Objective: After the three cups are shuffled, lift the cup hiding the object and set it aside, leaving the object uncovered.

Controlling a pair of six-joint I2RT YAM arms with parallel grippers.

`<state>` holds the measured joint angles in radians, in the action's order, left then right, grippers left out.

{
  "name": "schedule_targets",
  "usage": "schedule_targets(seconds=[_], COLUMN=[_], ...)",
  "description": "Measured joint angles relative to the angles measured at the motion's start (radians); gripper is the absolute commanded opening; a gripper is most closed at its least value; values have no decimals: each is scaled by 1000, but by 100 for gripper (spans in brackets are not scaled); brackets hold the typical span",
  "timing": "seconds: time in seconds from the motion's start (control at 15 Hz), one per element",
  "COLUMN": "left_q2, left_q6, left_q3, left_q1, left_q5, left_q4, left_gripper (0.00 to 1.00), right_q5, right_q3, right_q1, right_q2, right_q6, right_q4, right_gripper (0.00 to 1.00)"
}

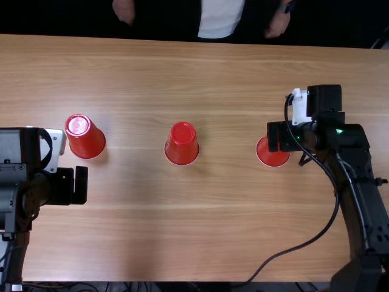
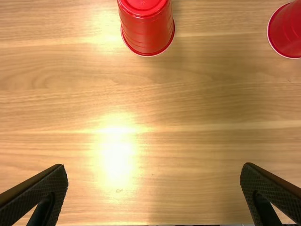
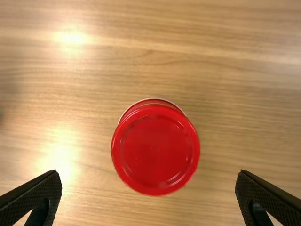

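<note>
Red plastic cups stand upside down in a row across the table [image 1: 194, 73], well apart: left cup [image 1: 85, 137], middle cup [image 1: 182, 143], right cup [image 1: 271, 152]. Bright glare patches lie on the light wood grain. The right hand [image 1: 281, 137] hangs spread over the right cup, whose ringed bottom faces its wrist camera. The left hand [image 1: 79, 184], also spread, sits near the left cup.
</note>
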<state>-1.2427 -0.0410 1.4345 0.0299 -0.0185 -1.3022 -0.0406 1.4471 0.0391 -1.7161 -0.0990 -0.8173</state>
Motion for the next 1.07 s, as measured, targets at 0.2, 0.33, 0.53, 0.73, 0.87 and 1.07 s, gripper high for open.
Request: schedule_targets(seconds=[0.2,0.33,0.53,0.73,0.87,1.07], left_q2=[0,0,-13,-22,-50,-56], left_q6=[1,0,0,-2,-3,-4], left_q3=[0,0,0,0,0,0], left_q1=[0,0,0,0,0,0], left_q5=[0,0,0,0,0,0], left_q4=[6,7,8,11,13,14], left_gripper=[100,100,100,100,100,100], right_q5=[0,0,0,0,-1,0], right_q3=[1,1,2,2,2,2], right_q1=[0,0,0,0,0,0], right_q2=[-70,-119,-163,-186,-189,-189], right_q6=[0,0,3,4,4,5], right_q4=[6,53,85,85,84,76], right_gripper=[100,100,76,41,18,1])
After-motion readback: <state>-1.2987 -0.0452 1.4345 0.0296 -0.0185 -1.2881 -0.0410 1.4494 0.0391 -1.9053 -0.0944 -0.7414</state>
